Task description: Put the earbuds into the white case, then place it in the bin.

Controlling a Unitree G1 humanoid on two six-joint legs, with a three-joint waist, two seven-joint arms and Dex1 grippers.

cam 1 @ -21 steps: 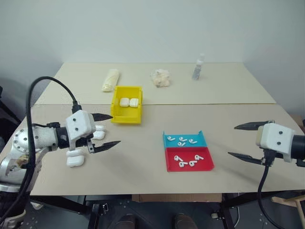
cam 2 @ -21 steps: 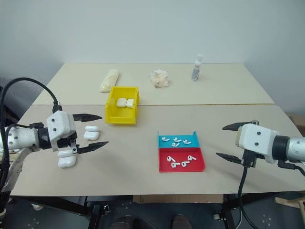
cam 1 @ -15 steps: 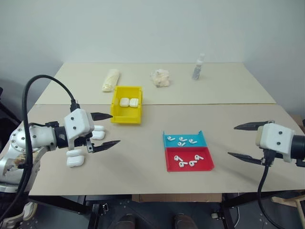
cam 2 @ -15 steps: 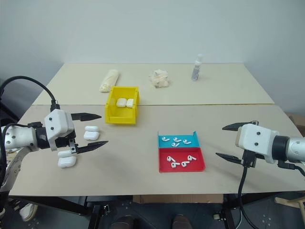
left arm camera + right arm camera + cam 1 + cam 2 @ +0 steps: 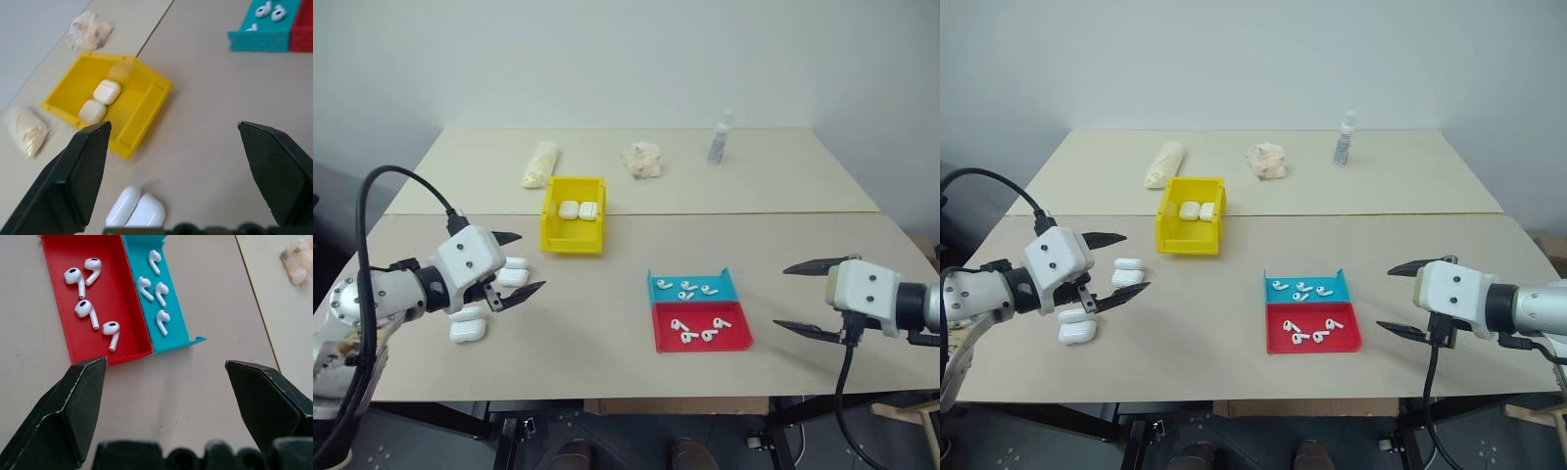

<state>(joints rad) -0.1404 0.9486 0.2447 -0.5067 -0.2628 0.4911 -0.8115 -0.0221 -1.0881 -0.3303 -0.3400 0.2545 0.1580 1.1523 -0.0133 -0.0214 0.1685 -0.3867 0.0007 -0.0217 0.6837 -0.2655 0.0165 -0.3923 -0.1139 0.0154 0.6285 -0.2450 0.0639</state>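
Above counter (image 5: 607, 323), both jaws released, empty: left gripper (image 5: 512, 264) over white cases (image 5: 470, 328), right gripper (image 5: 808, 299) beside red tray (image 5: 744, 343).

Bin (image 5: 574, 227) left of centre holding two cases (image 5: 578, 210), loose cases (image 5: 468, 331) lower left, two earbud trays (image 5: 700, 311) centre right, bottle (image 5: 719, 138) at top.

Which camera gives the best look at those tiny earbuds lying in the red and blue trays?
The right wrist view: it shows the earbuds close up, four in the red tray and four in the teal tray. In the two head views they are small white specks, and the left wrist view catches a few at its edge.
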